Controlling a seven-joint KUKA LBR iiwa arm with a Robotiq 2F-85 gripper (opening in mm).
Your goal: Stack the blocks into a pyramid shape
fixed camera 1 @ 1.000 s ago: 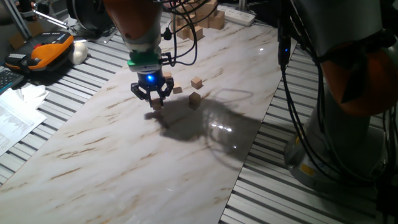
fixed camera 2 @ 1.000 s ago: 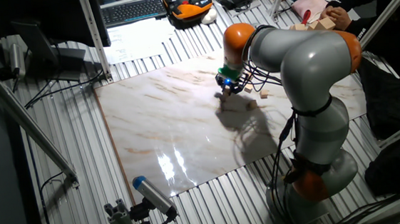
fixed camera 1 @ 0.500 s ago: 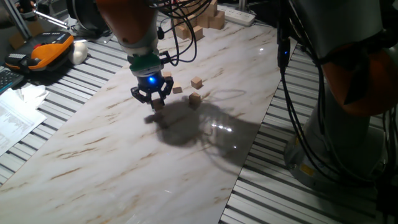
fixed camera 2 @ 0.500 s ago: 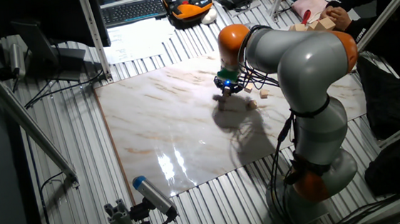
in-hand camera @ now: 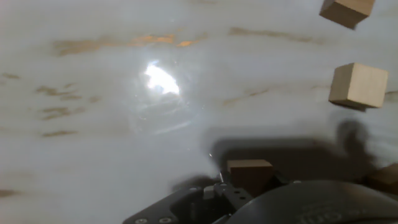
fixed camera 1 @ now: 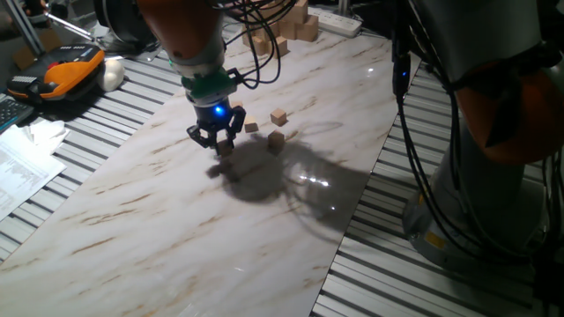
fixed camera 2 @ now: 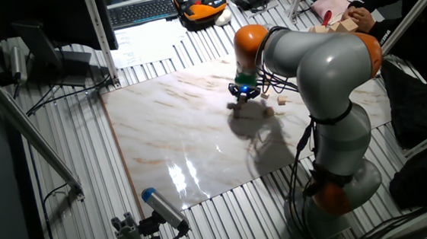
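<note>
My gripper [fixed camera 1: 218,143] hangs low over the marble board [fixed camera 1: 176,220], shut on one small tan block [fixed camera 1: 225,149]. In the hand view that block [in-hand camera: 249,173] sits at the bottom centre, just ahead of the dark hand body. To the right of the gripper, loose blocks lie on the board: one [fixed camera 1: 251,127] close by, one [fixed camera 1: 279,116] farther back and one [fixed camera 1: 276,139] nearer. The hand view shows two of them [in-hand camera: 357,86] [in-hand camera: 346,10] at the right edge. In the other fixed view the gripper [fixed camera 2: 243,95] stands left of two blocks [fixed camera 2: 281,100] [fixed camera 2: 269,112].
A pile of larger pale wooden blocks [fixed camera 1: 284,28] sits at the board's far end beside a white power strip [fixed camera 1: 337,21]. Ribbed metal tabletop [fixed camera 1: 79,150] surrounds the board. An orange tool [fixed camera 1: 66,70] and papers [fixed camera 1: 22,167] lie to the left. The arm's base [fixed camera 2: 333,186] stands to the right.
The hand has shifted a little along the board with the block still between its fingers. The loose blocks have not moved.
</note>
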